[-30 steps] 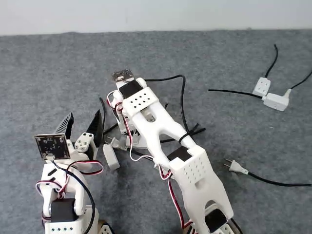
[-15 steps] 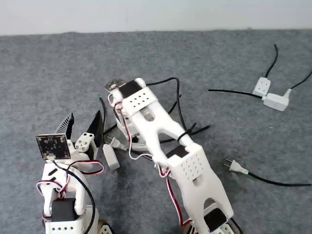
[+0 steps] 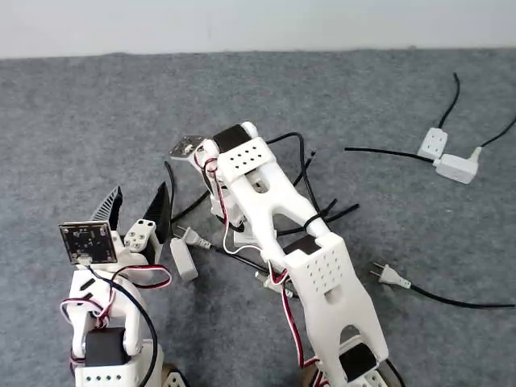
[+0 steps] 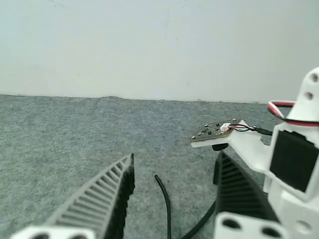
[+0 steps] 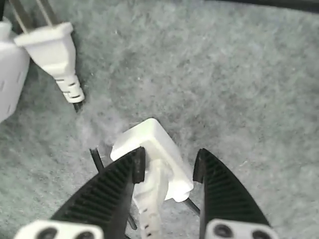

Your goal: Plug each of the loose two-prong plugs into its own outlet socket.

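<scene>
Jaws spread, left and right
I see left gripper [image 4: 176, 160] free — right gripper [image 5: 170, 155] straddling outlet socket [image 5: 144, 137], seemingly not pinching; loose plug [image 5: 50, 47] near.

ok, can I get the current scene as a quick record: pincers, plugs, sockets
left pincer: open, holding nothing, above the carpet
right pincer: down at a white socket block; grip unclear
loose plug 1: on the carpet beside a second white block, close to the left pincer
loose plug 2: on the carpet right of the right arm, clear of any socket
far sockets: two white blocks side by side, far right
status: both loose plugs not yet plugged in
</scene>
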Motion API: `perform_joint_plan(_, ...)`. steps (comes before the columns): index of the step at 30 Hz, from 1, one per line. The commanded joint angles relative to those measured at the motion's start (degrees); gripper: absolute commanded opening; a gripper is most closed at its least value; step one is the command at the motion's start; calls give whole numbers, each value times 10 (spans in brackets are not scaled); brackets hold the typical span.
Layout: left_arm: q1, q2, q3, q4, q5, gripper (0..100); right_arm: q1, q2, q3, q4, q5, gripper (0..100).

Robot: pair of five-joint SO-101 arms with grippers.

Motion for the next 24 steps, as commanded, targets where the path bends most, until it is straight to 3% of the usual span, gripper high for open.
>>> perform_joint_plan(1,3,-6,-7,-17,-7,261,48,-1,0,25,13,165)
perform_joint_plan(17,3,-6,-7,-17,-7,261,303,-53,47,25,116,165)
perform_joint_plan(24,3,-5,3,-34,-7,261,283,-57,44,24,121,165)
